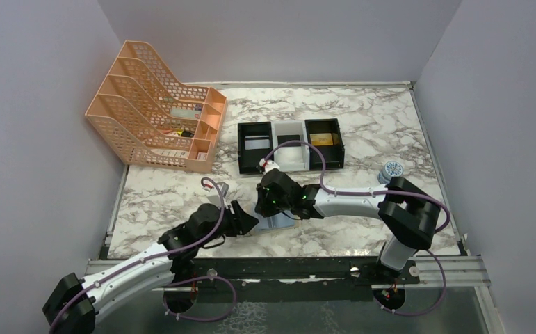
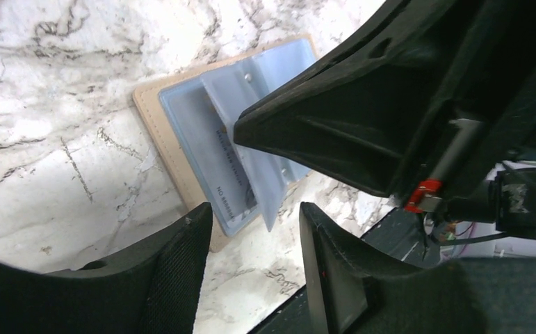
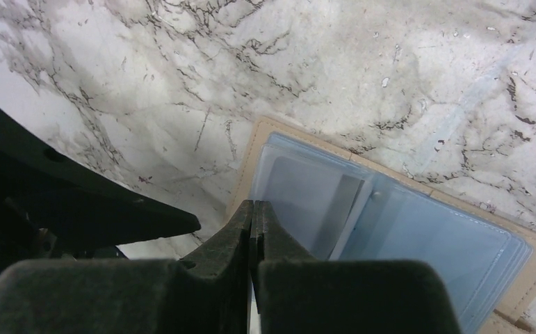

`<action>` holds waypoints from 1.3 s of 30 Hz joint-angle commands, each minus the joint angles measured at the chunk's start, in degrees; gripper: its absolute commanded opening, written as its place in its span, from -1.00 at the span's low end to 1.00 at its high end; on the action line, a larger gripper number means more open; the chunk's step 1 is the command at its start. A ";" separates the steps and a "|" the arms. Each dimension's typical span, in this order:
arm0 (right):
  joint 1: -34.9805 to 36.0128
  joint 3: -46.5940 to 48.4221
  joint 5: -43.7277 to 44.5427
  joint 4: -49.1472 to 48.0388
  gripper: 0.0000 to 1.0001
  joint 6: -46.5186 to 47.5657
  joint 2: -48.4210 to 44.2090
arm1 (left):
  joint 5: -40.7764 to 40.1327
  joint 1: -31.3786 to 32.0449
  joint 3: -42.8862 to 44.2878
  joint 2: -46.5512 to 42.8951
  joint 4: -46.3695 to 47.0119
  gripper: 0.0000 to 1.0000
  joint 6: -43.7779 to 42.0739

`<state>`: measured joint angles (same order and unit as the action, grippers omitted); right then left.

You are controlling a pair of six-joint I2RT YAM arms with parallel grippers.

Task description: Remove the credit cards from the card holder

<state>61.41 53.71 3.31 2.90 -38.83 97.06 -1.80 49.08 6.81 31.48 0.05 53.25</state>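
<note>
the card holder [image 2: 174, 132] lies open and flat on the marble worktop [image 2: 56, 104], tan cover down, with its grey-blue clear sleeves [image 2: 226, 94] fanned up like pages. one card [image 2: 231, 182] shows through a sleeve, its printed digits readable.

as a thing to handle it looks light and thin. the sleeves are floppy, slick plastic, and the holder would likely skate on the smooth marble unless something pins it. the card itself should be stiff, so the best hold is probably a pinch on its short edge where it meets the sleeve's opening. which side that opening faces i cannot tell.

the right hand [image 3: 253, 209] is directly over the card holder's edge, its fingers pinching the edge of a clear sleeve. it holds the sleeve up off the holder. the left hand [image 2: 254, 223] is just beside the holder's near corner, about half spread and holding nothing, its gap facing a loose sleeve edge.

beyond the card holder, toward the back wall, sit black and white trays [image 1: 240, 149]. further off to its far left stands a peach file rack [image 1: 140, 139].
</note>
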 commanded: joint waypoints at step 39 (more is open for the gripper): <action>-9.31 -13.59 2.34 3.43 -0.08 0.77 -21.26 | 8.49 -0.06 12.10 39.28 25.26 0.29 -4.11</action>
<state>53.60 42.81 4.25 5.19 -38.22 79.48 3.70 49.08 16.12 69.08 23.53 49.43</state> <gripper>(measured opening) 0.458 0.620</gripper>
